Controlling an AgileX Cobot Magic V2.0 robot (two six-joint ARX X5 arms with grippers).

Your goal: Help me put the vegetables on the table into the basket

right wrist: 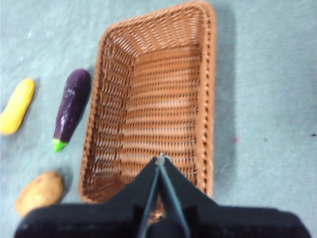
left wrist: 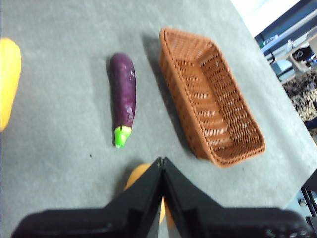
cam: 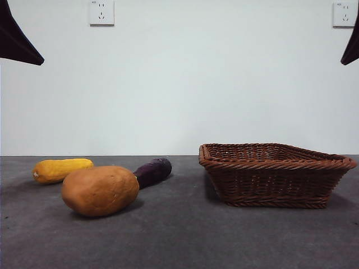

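Observation:
On the table (cam: 179,235) at the left lie three vegetables: a yellow corn cob (cam: 60,169), an orange-brown potato (cam: 100,190) in front, and a dark purple eggplant (cam: 152,171) behind it. The brown wicker basket (cam: 275,176) stands at the right with nothing in it. My left gripper (left wrist: 162,161) hangs shut high above the potato (left wrist: 141,173), with the eggplant (left wrist: 123,96) and corn (left wrist: 9,84) beyond. My right gripper (right wrist: 160,158) hangs shut high over the basket (right wrist: 153,109); its view also shows the eggplant (right wrist: 72,106), corn (right wrist: 17,106) and potato (right wrist: 39,191).
Both arms show only as black tips (cam: 17,39) (cam: 351,47) at the top corners of the front view. A white wall with two sockets (cam: 101,12) stands behind the table. Open table surface lies between the eggplant and the basket.

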